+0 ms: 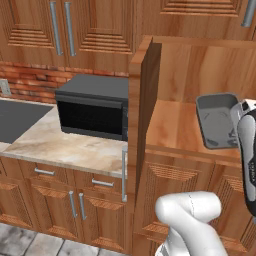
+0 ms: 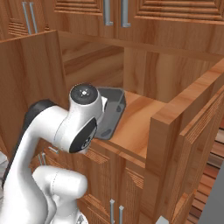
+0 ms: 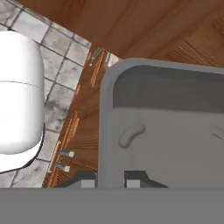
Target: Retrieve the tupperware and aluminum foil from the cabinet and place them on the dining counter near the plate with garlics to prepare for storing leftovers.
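1. We see the dark grey rectangular plastic tupperware [image 1: 216, 120] with rounded corners and a flared rim at the front of the plain wood shelf [image 1: 172, 125] inside the open brown wood cabinet [image 2: 144, 74]; in the right base view it appears tipped, its open side turned toward the camera.
2. In the hand view the tub's rim [image 3: 105, 127] runs between the two small dark fingertips [image 3: 133, 180]: one tip lies inside the tub, the other outside its wall.
3. The two-finger gripper [image 3: 109, 181] is clenched on that rim, so we judge the tub grasped at its near edge.
4. The tub's long axis extends away from the fingers, up the hand view, so most of its body lies beyond the grip.
5. The carved-panel cabinet door [image 1: 145, 115] stands open, edge-on, to the left of the shelf.
6. A black microwave [image 1: 92, 107] rests on the marbled counter [image 1: 60, 145] further left.
7. We judge that withdrawal calls for pulling the tub clear of the shelf front.
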Controlling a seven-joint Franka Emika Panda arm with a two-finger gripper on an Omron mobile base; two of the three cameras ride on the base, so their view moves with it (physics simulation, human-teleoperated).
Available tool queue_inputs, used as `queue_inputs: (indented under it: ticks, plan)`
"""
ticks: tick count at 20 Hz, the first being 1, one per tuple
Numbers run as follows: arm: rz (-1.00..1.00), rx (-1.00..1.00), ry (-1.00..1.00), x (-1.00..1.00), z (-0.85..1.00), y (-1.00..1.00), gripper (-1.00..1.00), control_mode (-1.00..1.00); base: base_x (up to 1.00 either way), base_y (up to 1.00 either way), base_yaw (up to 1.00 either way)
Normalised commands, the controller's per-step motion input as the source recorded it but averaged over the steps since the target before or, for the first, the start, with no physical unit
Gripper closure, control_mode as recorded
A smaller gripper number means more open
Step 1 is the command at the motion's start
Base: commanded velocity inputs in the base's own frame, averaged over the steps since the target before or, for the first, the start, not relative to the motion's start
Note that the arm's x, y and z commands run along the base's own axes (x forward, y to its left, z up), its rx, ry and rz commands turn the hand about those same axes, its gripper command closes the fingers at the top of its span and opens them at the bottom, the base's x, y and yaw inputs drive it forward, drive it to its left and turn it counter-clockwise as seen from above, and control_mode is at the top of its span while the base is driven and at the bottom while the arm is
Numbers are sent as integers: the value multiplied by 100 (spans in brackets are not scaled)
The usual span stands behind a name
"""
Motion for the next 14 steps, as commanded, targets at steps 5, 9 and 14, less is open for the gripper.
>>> queue_inputs:
  ticks: [5, 9, 14]
  plan:
    - [2, -2, -3, -29, 21, 7, 100, 100, 0, 1, 0]
    - [0, 0, 0, 0, 0, 0, 100, 100, -74, 0, 3]
    - [0, 0, 0, 0, 0, 0, 100, 100, -100, 2, 19]
